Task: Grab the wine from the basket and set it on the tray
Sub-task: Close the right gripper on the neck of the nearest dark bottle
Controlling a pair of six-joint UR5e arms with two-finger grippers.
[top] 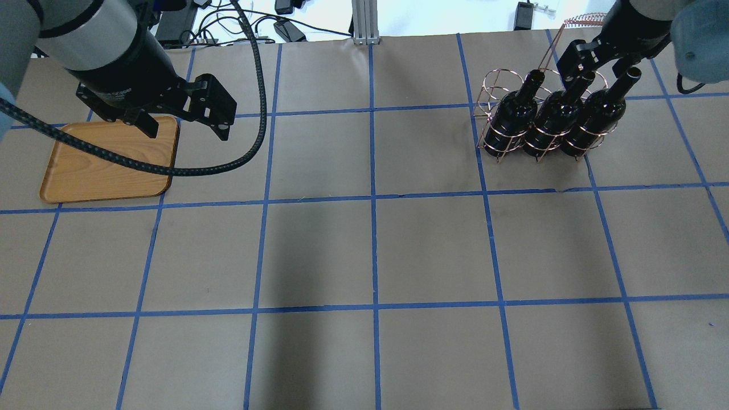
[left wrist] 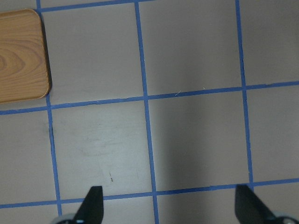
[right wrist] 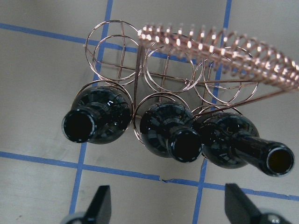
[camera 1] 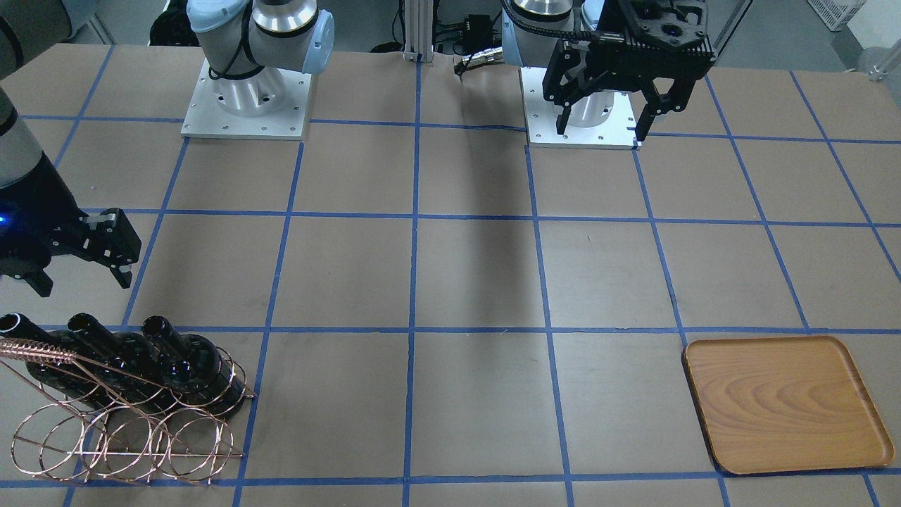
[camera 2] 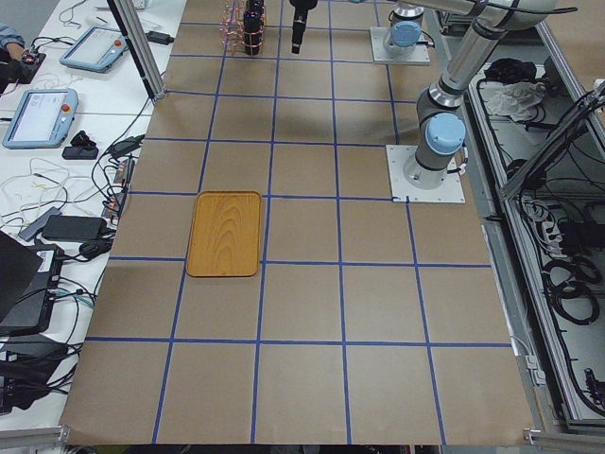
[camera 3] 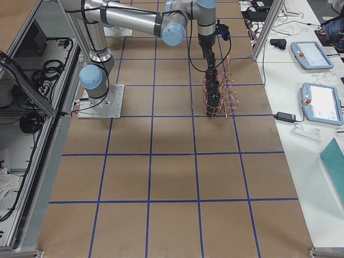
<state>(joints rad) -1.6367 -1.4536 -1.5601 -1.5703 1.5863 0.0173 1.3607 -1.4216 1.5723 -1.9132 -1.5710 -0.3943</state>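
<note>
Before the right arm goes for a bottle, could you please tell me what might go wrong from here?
1. The three wine bottles sit shoulder to shoulder in one row, so the open right gripper may bump a neighbour while closing on one neck.
2. The twisted handle arches close beside them; a lift could snag it and drag the basket.

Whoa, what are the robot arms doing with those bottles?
The robot is meant to move wine from the copper wire basket to the wooden tray. Its right gripper hangs open above the three dark wine bottles, which all sit in the basket's loops, untouched. The left gripper, also open, hovers well away from the tray, which has nothing on it.
</note>
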